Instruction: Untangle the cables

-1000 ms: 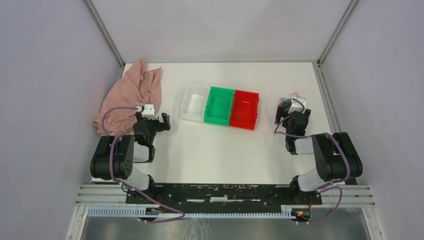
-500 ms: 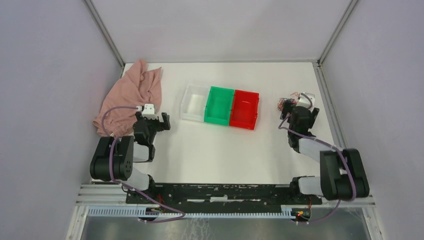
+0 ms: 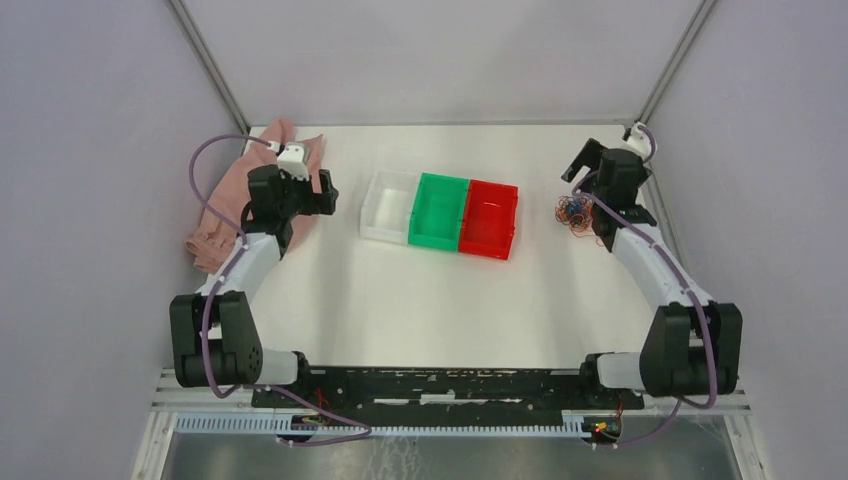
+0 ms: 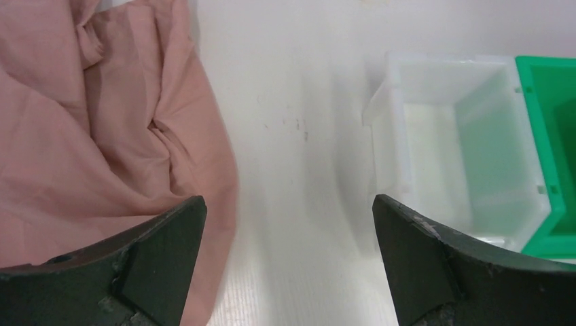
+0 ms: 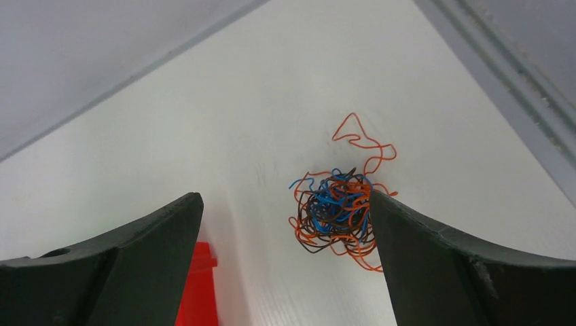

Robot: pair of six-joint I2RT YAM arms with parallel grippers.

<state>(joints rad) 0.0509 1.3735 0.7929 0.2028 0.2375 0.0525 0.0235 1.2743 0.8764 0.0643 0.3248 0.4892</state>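
Cables (image 5: 336,214), thin curly wires in orange-red, blue and dark brown-black, wound into one small tangled ball, lying flat on the white surface, centre-right of the right wrist view, one orange loop straying up toward the upper right

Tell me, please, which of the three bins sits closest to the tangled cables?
The red bin, at the row's right end, nearest the cables; the green bin and the clear bin lie farther left.
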